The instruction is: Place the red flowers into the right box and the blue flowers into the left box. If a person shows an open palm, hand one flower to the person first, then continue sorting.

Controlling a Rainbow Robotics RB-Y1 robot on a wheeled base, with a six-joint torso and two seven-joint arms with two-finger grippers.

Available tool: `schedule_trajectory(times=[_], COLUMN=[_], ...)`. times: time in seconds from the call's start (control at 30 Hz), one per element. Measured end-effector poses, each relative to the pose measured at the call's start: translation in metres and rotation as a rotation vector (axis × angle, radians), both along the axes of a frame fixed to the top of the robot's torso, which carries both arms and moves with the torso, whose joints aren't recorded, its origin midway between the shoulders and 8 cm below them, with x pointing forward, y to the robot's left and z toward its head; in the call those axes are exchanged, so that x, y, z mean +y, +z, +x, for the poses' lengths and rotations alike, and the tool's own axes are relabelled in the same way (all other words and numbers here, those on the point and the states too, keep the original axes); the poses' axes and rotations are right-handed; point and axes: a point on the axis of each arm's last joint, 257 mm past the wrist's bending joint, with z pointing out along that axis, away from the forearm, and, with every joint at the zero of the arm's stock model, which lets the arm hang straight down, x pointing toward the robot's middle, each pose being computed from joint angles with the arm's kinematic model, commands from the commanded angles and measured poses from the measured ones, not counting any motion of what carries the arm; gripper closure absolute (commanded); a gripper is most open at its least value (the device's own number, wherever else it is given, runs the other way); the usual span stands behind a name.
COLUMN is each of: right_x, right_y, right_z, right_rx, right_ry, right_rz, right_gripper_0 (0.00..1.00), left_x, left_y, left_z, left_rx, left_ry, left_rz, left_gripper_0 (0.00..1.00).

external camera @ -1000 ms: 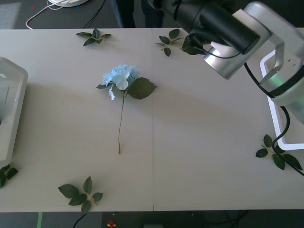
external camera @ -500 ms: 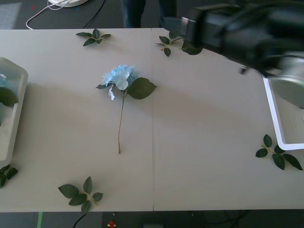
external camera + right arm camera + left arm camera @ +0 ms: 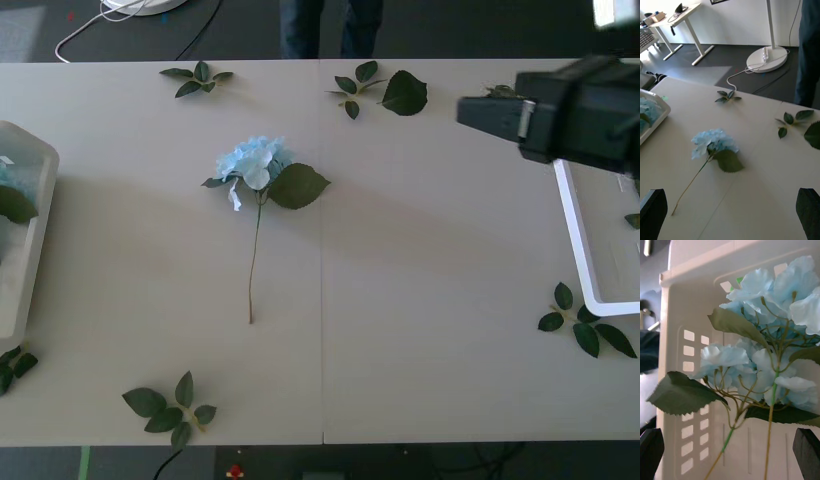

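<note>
A single pale sky-blue flower cluster (image 3: 255,161) with a broad green leaf is lying flat on the pale beige surface (image 3: 400,300), left of its centre seam, its thin brownish stem running toward the robot. The shallow white plastic left box (image 3: 22,235) with its raised rim is sitting at the surface's left edge, and more pale blue flowers (image 3: 771,348) with green leaves and stems are lying inside it against its slotted white wall. The left hand (image 3: 730,453) is hanging close over that box with its two black fingers (image 3: 651,448) spread wide apart, gripping nothing. The right arm is reaching across the far right part of the surface, above the far end of the translucent white right box (image 3: 585,260), whose thick rim is showing at the right edge. The right hand (image 3: 730,212) is also standing wide, its black fingers (image 3: 653,212) holding nothing, looking down the surface toward the lone blue flower. Loose dark green leaf sprigs (image 3: 170,405) are lying scattered near the surface's edges, well apart from the flower. A person's dark-trousered legs (image 3: 330,28) are standing beyond the far edge of the surface.
</note>
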Motion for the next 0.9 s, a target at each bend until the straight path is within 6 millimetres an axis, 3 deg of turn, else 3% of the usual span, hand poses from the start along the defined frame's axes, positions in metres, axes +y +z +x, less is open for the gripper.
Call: schedule_trajectory(times=[0.13,0.27,0.33,0.57,0.67,0.77,0.9], right_x=[-0.013,-0.027,-0.031,-0.035,-0.039,-0.041,-0.041], right_y=[-0.006,-0.011,-0.012,-0.017,-0.015,-0.017,-0.018], right_z=[-0.012,-0.021,-0.028,-0.061,-0.066,-0.07,-0.073], right_rx=[-0.067,-0.06,-0.041,-0.065,-0.061,-0.113,-0.174], right_ry=[0.053,0.058,0.066,0.21,0.234,0.284,0.33], right_rz=[-0.087,-0.092,-0.073,-0.147,-0.141,-0.186,-0.229], right_gripper_0=[0.0,0.0,0.0,0.0,0.0,0.0,0.0], left_x=[-0.003,-0.03,-0.054,-0.138,-0.174,-0.214,-0.263], left_y=[0.0,-0.005,0.002,0.061,0.082,0.083,0.065], left_z=[-0.003,-0.013,-0.014,0.001,0.008,0.012,0.011], left_rx=[0.031,0.127,0.171,0.242,0.261,0.276,0.273], left_ry=[-0.005,-0.024,-0.058,-0.205,-0.24,-0.198,-0.036], left_rz=[0.023,-0.046,-0.092,-0.206,-0.259,-0.349,-0.463], left_gripper_0=[0.0,0.0,0.0,0.0,0.0,0.0,0.0])
